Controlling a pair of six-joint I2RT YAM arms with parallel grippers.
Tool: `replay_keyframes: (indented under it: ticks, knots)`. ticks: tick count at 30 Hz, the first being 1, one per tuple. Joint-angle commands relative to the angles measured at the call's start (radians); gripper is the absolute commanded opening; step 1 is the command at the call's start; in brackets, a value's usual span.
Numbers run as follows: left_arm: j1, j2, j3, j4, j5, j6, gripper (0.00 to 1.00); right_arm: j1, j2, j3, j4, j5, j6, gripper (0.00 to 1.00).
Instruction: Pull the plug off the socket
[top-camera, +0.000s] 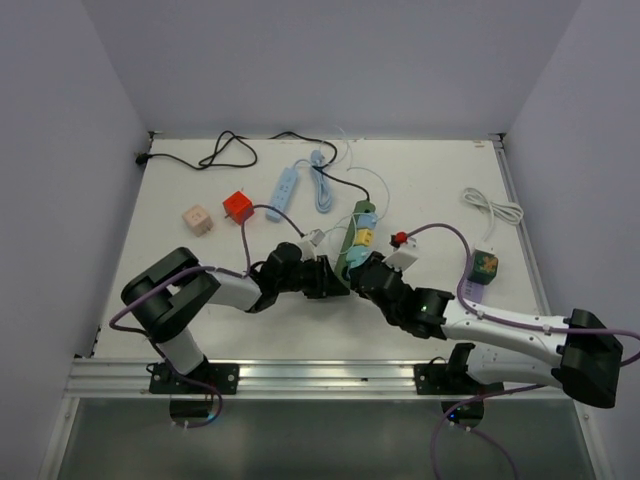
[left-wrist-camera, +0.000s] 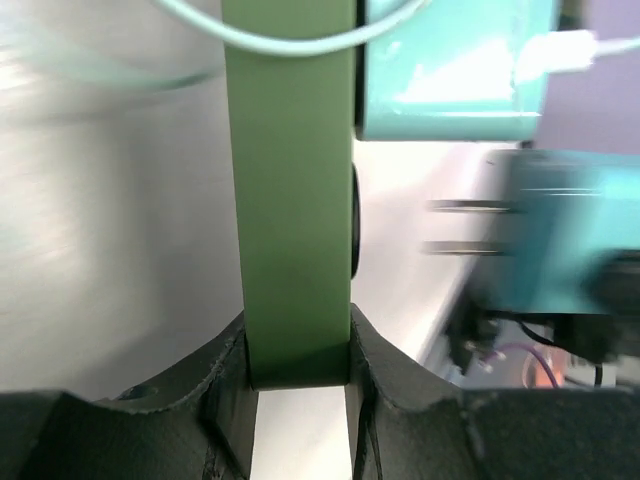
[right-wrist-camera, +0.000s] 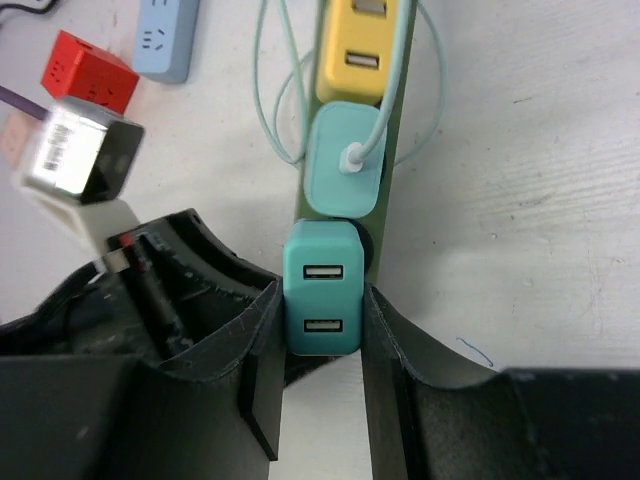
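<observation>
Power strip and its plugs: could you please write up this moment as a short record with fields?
power strip: green, its end clamped by the left gripper
teal charger: two USB ports, held by the right gripper
prongs: bare, clear of the strip in the left wrist view
task state: charger looks out of its socket
other plugs on the strip: pale teal adapter with a cable, yellow adapter
nearby: red cube

Red cube (top-camera: 237, 207); beige cube (top-camera: 196, 218); blue strip (top-camera: 284, 190).
</observation>
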Motion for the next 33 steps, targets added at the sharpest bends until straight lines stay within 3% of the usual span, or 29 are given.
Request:
replay_keyframes:
  ticks: [1,8,14,19,24,27,33]
  knots:
    - [0.096,0.05,-0.059,0.069,-0.041,-0.027,0.0,-0.009,-0.075,-0.006,0.058,0.074,0.036,0.0]
    - [0.07,-0.008,-0.036,-0.015,-0.101,0.025,0.0,-0.011,0.005,0.045,0.068,0.034,0.038,0.0]
    - [0.066,-0.069,-0.031,-0.057,-0.13,0.076,0.0,-0.067,-0.077,0.019,0.022,0.039,0.026,0.0]
    - [0.067,-0.148,-0.027,-0.142,-0.183,0.139,0.0,-0.424,-0.147,-0.119,0.103,-0.206,-0.029,0.0]
    - [0.069,-0.198,-0.027,-0.196,-0.204,0.171,0.0,-0.789,0.031,-0.116,0.295,-0.551,-0.088,0.0]
    - [0.067,-0.214,-0.031,-0.216,-0.21,0.182,0.0,-0.92,0.228,-0.038,0.419,-0.691,-0.135,0.0]
    - [0.069,-0.22,-0.039,-0.227,-0.196,0.191,0.0,-1.026,0.606,0.207,0.487,-0.82,-0.183,0.01]
